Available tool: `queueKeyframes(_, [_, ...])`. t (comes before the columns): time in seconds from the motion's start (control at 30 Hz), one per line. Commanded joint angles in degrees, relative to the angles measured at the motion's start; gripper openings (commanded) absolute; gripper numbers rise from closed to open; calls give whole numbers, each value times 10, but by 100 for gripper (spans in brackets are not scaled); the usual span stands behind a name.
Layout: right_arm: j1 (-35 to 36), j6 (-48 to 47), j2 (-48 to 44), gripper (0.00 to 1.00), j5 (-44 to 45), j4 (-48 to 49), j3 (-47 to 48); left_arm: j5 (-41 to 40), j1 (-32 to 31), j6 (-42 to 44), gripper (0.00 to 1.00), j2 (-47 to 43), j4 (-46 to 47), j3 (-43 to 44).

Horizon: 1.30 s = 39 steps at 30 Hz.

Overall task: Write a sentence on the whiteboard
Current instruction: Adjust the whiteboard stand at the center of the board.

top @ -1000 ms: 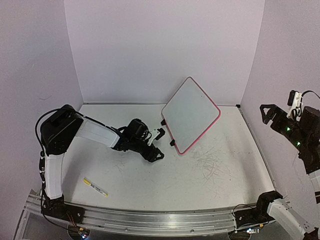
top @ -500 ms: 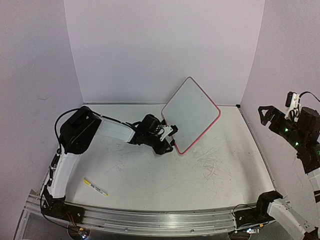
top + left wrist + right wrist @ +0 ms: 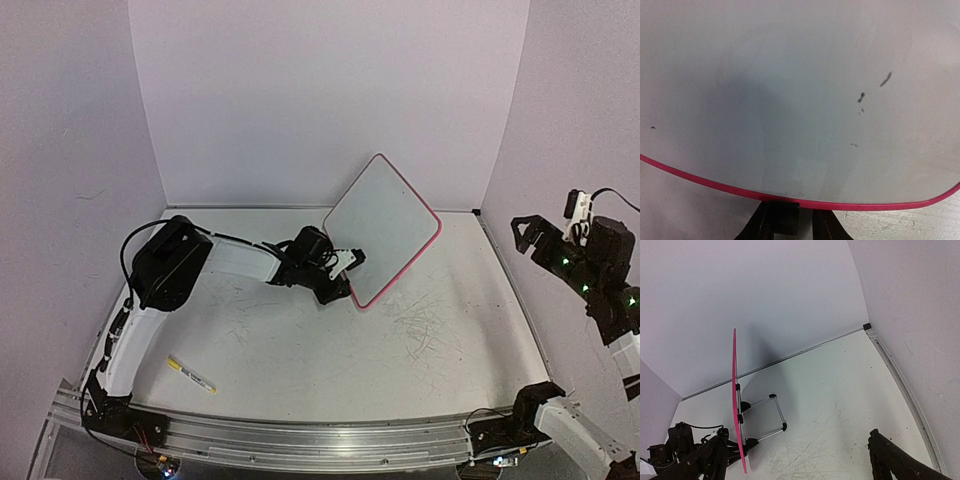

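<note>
The whiteboard (image 3: 385,228) stands tilted on its stand at the back middle of the table, white with a red-pink rim. In the left wrist view its face (image 3: 790,90) fills the frame and carries only a few dark specks; the sentence is not in view. My left gripper (image 3: 345,275) is at the board's lower left edge. Its fingers straddle a black clip foot (image 3: 782,220), with a narrow gap still showing on one side. My right gripper (image 3: 540,240) hangs raised at the far right, wide open and empty. From there the board (image 3: 734,390) appears edge-on.
A yellow-and-white marker (image 3: 190,374) lies on the scratched tabletop (image 3: 300,360) near the front left. The board's wire stand (image 3: 775,412) juts out behind it. Walls close the table at the back and on both sides.
My left arm has reached right, from the table's middle to the board's lower edge, and its jaws have narrowed around the clip foot. The right arm has drifted slightly.
</note>
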Motion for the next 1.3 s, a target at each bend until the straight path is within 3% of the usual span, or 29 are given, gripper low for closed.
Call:
queueKeyframes(0.0, [3, 30, -10, 98, 35, 20, -3, -21, -23, 5, 21, 12, -21, 17])
queueKeyframes(0.17, [3, 6, -15, 98, -3, 16, -2, -61, -55, -34, 12, 11, -20, 15])
queueKeyframes(0.37, [3, -17, -21, 98, -34, 3, -5, -156, -105, -97, 9, 9, -20, 13])
queueKeyframes(0.67, [3, -28, -7, 98, -66, -19, -24, -231, -144, -300, 4, 5, -19, 5])
queueKeyframes(0.83, [2, -21, -7, 98, -76, -20, -32, -302, -182, -354, 4, 9, -21, 3])
queueKeyframes(1.13, [3, -5, -9, 98, -97, -21, -48, -351, -208, -416, 6, 19, -28, 10])
queueKeyframes(1.27, [4, 2, -9, 98, -104, -21, -58, -345, -211, -422, 19, 13, -32, 14])
